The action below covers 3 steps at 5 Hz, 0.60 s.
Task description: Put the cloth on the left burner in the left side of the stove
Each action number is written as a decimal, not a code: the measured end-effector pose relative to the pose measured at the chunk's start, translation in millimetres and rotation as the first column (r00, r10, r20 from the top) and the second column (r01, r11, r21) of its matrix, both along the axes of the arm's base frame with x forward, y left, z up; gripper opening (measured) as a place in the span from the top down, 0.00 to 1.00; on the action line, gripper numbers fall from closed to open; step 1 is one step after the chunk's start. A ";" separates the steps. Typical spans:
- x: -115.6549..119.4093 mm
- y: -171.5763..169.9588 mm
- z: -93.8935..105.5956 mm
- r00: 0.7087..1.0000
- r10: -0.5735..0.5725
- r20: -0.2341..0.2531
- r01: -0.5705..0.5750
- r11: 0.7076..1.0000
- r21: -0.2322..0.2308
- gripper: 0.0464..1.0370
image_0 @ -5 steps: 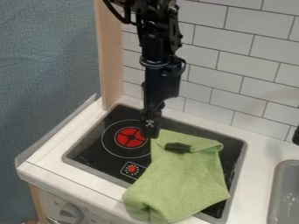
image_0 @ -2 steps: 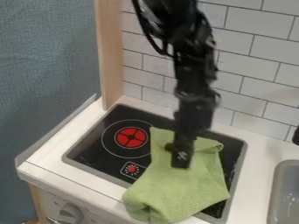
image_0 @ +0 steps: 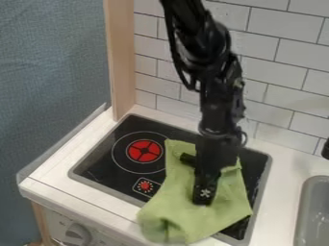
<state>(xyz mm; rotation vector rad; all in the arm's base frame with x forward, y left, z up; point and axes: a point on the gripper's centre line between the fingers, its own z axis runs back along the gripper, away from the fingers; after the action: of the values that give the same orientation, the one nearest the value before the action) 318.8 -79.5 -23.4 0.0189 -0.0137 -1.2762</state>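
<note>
We see the green cloth spread over the centre and right of the black stove, its bottom end running past the stove's grey rim at the lower middle of the frame. Its upper left part overlaps the right edge of the ring around the red burner. The gripper points down at the cloth, right of the frame's centre; we cannot tell whether it is open or closed. Just left of it we make out a small black object lying on the cloth. We see the sink at lower right.
</note>
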 end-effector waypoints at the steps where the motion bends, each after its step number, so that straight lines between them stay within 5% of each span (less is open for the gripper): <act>1: 6.1 1.4 -4.9 1.000 -0.008 0.010 0.007 0.999 0.033 0.04; 3: 29.8 3.1 -2.0 0.999 0.017 0.046 -0.017 1.000 0.000 0.04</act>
<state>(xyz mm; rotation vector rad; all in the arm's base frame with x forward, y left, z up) 348.7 -76.4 -25.4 0.0482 -0.0528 -1.2588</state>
